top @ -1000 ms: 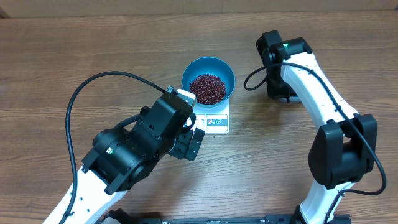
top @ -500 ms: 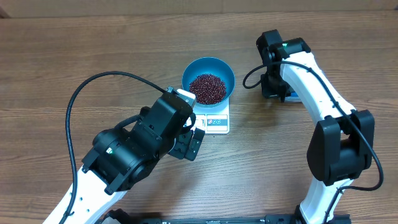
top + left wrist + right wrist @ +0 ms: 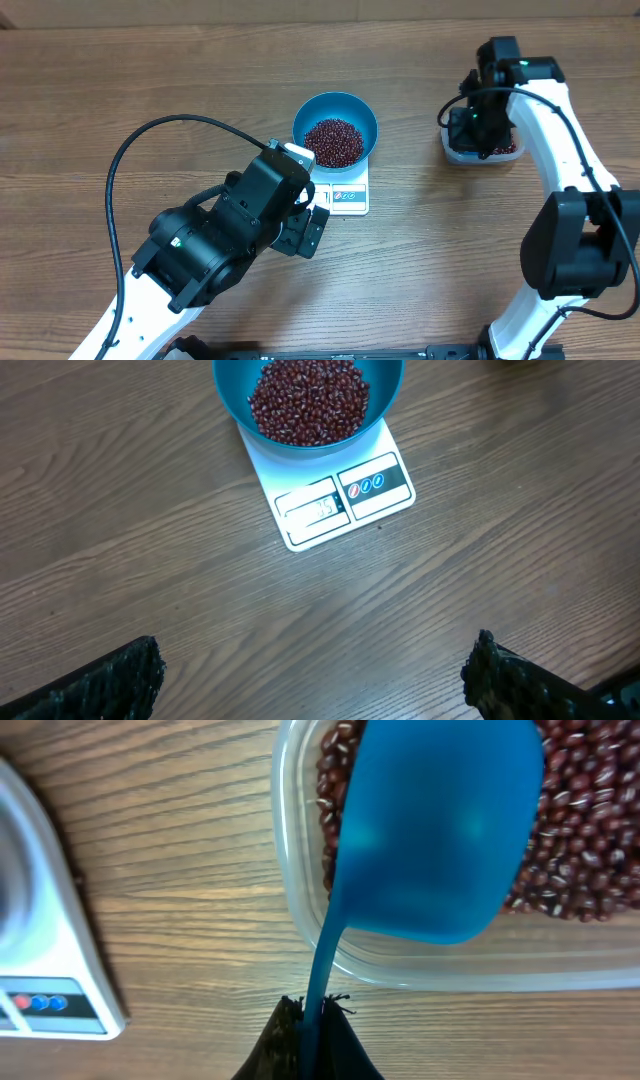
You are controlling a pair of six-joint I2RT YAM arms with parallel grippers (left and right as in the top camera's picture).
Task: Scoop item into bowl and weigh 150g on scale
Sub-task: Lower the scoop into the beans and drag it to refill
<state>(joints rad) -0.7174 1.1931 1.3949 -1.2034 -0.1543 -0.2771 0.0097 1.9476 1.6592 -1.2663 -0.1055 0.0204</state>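
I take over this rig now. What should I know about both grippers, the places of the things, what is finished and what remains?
Left gripper: open, empty, near the scale.
Right gripper: shut on the handle of the blue scoop, held over the clear tub of beans.
Bowl: on the scale, holding beans.
Done: some beans are in the bowl.
Left: the display is too faint to read; check it, then add scoops until 150 g.

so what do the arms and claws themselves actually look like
Both arms are white tube-like links joined by bulky black joint housings, each with a small green light. The left arm has a long black cable looping beside it; the right arm has a shorter black cable. The left claw and right claw have black fingers.
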